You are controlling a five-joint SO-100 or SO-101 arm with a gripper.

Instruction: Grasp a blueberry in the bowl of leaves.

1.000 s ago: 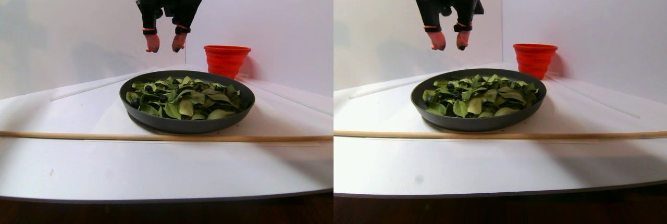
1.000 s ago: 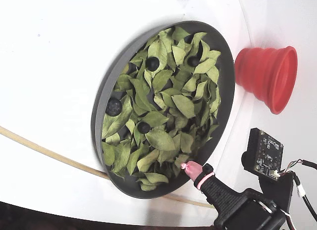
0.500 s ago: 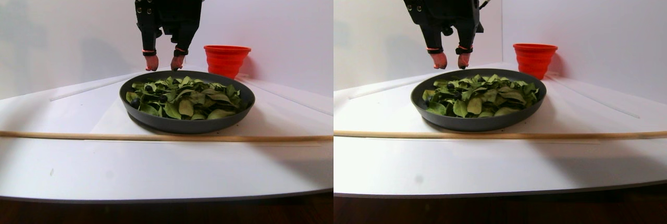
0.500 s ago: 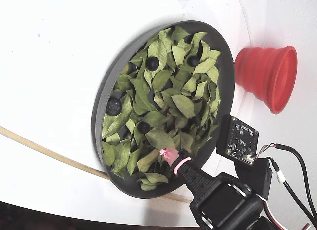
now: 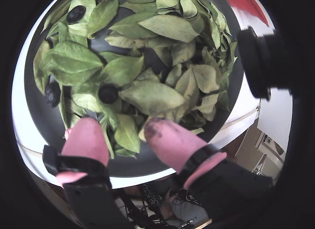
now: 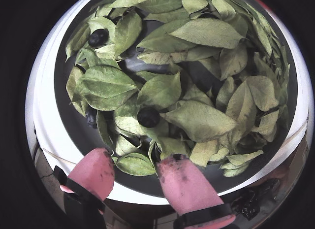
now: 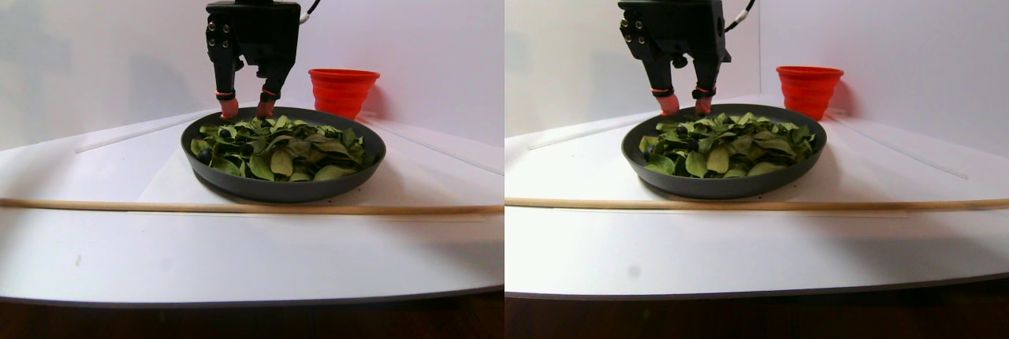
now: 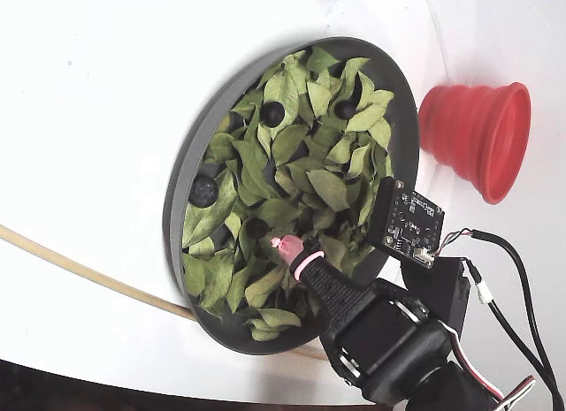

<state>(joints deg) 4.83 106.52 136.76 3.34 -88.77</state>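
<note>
Wrist view: gripper open wide, pink fingertips empty, over the near rim of the bowl of leaves. Blueberry sits on the leaves just ahead of the gap, leaf edges touching it all round. A second dark berry lies left, a third far left.

Other wrist view: same blueberry exposed on top, between and ahead of the fingers.

Stereo pair: gripper above the bowl's back rim; red cup just beside the bowl; wooden stick lies across the table in front.

Fixed view: red cup near the bowl, apart from it; arm covers the bowl's lower right rim.
</note>
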